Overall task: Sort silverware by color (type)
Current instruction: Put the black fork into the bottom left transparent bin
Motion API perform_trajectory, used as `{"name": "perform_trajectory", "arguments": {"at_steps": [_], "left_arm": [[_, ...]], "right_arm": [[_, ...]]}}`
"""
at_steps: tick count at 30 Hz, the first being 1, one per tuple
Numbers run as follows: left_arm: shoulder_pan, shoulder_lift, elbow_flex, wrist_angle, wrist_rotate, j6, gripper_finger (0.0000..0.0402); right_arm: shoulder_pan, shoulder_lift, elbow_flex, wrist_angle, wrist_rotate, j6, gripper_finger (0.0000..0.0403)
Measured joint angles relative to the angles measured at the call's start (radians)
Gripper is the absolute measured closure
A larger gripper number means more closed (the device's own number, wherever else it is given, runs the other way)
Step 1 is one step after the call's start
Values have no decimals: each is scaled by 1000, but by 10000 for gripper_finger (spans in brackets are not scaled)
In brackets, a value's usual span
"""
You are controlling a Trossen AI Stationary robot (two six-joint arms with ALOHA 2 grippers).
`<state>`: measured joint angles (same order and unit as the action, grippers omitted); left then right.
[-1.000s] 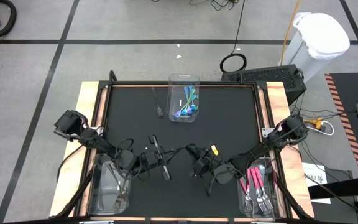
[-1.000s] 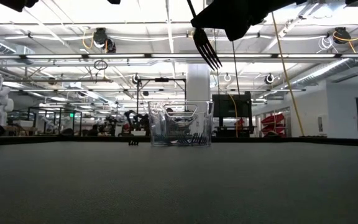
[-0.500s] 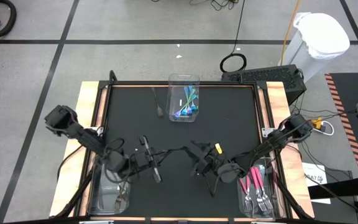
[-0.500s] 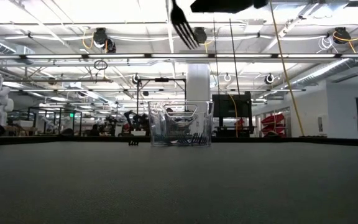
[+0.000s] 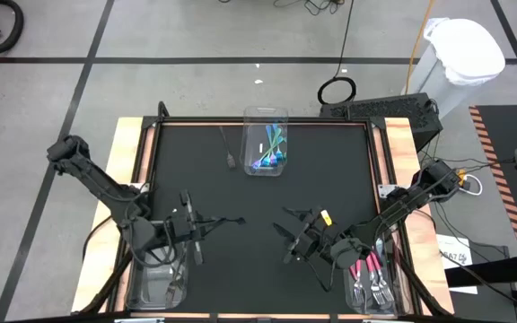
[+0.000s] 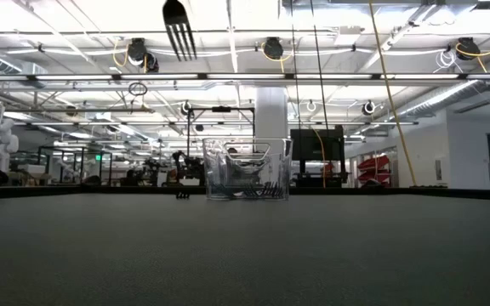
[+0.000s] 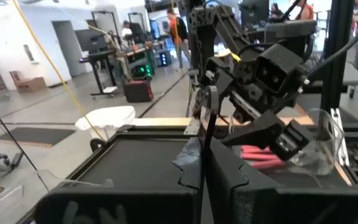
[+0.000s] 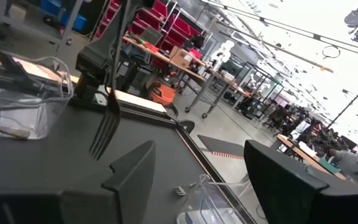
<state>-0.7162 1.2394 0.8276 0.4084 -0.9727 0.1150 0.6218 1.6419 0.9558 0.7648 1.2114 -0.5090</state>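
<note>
My left gripper (image 5: pixel 193 229) hangs over the near left of the black table, shut on a dark fork (image 5: pixel 194 235). The fork's tines (image 6: pixel 179 34) show at the top of the low view, pointing down. My right gripper (image 5: pixel 287 235) stands open with nothing between its fingers, near the table's right. Teal and blue-handled silverware (image 5: pixel 271 152) lies in the clear far bin (image 5: pixel 266 115). Pink-handled forks (image 5: pixel 366 267) lie in the near right bin (image 5: pixel 393 287). Another dark fork (image 5: pixel 227 148) lies flat on the table beside the far bin. My left gripper pinches the dark fork's thin handle (image 7: pixel 206 146) between its two fingers. The fingers come level from the table's left and lie across the fork. The fork is lifted clear of the table and tilted, its tines (image 8: pixel 104 134) at the lower end.
A clear bin (image 5: pixel 137 269) with grey utensils stands at the near left, just under my left arm. Wooden rails (image 5: pixel 128 152) edge the table on both sides. The middle of the black mat (image 5: pixel 321 170) is bare.
My left gripper has carried the dark fork up and toward the table's left edge, over toward the near left bin, still shut on it. My right gripper has opened and drawn back toward the table's right and near edges.
</note>
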Motion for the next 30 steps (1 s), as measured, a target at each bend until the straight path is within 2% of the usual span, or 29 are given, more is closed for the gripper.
{"name": "perform_trajectory", "arguments": {"at_steps": [6, 10, 13, 16, 19, 21, 26, 30], "left_arm": [[-57, -93, 0, -150, -1, -60, 394], [-109, -165, 0, -232, -24, -85, 394], [-151, -216, 0, -275, -71, -85, 394], [-191, -276, 0, -333, -77, -123, 394], [-226, -337, 0, -454, -41, -231, 394], [-247, -374, 0, -565, -3, -332, 394], [-292, -435, 0, -809, 39, -580, 391], [-316, -451, 0, -899, 75, -708, 390]], "right_arm": [[12, -6, 0, -43, 0, 20, 161], [15, -30, 0, -131, -30, 123, 161], [12, -67, 0, -257, -117, 273, 161], [-5, -115, 0, -408, -268, 471, 161], [-26, -156, 0, -539, -412, 634, 161], [-33, -174, 0, -606, -455, 694, 161], [-38, -195, 0, -695, -453, 741, 161], [-43, -194, 0, -711, -453, 759, 161]]}}
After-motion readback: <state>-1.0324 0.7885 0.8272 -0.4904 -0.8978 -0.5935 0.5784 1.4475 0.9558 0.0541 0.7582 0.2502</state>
